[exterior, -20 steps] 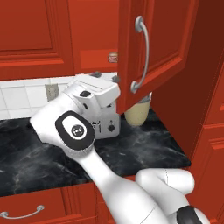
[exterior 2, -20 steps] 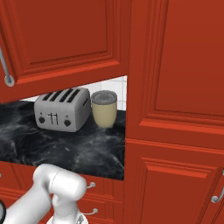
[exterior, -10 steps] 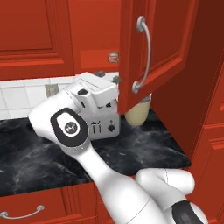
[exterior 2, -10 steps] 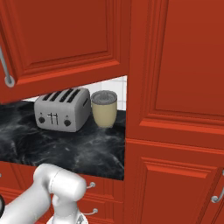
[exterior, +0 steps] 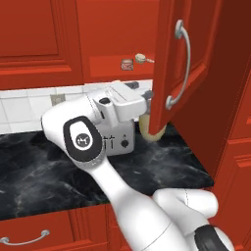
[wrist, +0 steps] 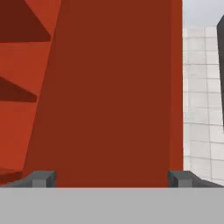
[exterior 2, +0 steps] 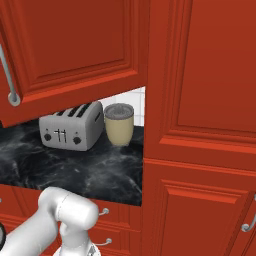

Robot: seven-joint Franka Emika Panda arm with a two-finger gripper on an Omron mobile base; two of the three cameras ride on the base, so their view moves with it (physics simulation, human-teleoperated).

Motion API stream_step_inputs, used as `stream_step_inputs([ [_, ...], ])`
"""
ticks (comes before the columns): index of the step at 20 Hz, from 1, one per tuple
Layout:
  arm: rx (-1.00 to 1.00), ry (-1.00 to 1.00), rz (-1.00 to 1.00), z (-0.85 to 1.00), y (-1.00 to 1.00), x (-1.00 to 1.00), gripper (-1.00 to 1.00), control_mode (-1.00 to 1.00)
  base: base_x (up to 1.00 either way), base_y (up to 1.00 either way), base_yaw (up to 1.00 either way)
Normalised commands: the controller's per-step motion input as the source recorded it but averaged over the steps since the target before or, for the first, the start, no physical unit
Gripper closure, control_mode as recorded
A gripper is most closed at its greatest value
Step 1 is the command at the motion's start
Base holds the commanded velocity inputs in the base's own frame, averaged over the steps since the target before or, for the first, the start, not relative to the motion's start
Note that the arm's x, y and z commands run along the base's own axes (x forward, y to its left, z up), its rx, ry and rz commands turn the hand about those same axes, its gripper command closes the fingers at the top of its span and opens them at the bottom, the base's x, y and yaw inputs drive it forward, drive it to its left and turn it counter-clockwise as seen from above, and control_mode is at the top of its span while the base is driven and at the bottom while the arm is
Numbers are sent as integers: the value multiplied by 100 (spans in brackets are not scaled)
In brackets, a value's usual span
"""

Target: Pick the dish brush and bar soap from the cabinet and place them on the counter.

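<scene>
The cabinet door point(exterior: 169, 73) stands open, its curved silver handle point(exterior: 182, 63) facing me. On the red shelf point(exterior: 105, 68) lie the small bar soap point(exterior: 127, 63) and, just to its right, the dish brush point(exterior: 142, 59), head on the left and its thin handle running behind the door edge. My white hand point(exterior: 122, 105) hovers below the shelf, in front of the toaster point(exterior: 117, 142), pointing at the door's edge. In the hand view my gripper point(wrist: 111, 179) is open, fingertips point(wrist: 41, 178) wide apart, with the door's red face point(wrist: 109, 87) close ahead and nothing between them.
The black veined counter point(exterior: 44, 171) carries the toaster point(exterior 2: 72, 131) and a beige cup with a grey lid point(exterior 2: 119, 125). A tall red cabinet column point(exterior 2: 200, 125) bounds the counter on the right. Red drawers point(exterior: 29, 235) sit below. White tiles point(wrist: 201, 109) line the back wall.
My hand has edged a little to the right, toward the open door's edge. The jaws have stayed open, and the soap and brush have not moved.
</scene>
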Motion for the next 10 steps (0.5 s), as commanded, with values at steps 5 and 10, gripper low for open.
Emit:
stream_step_inputs([
  [5,9,4,-4,12,-61,-15,-100,-100,0,0,0],
  [10,9,8,0,17,-61,-1,-100,-100,0,0,0],
])
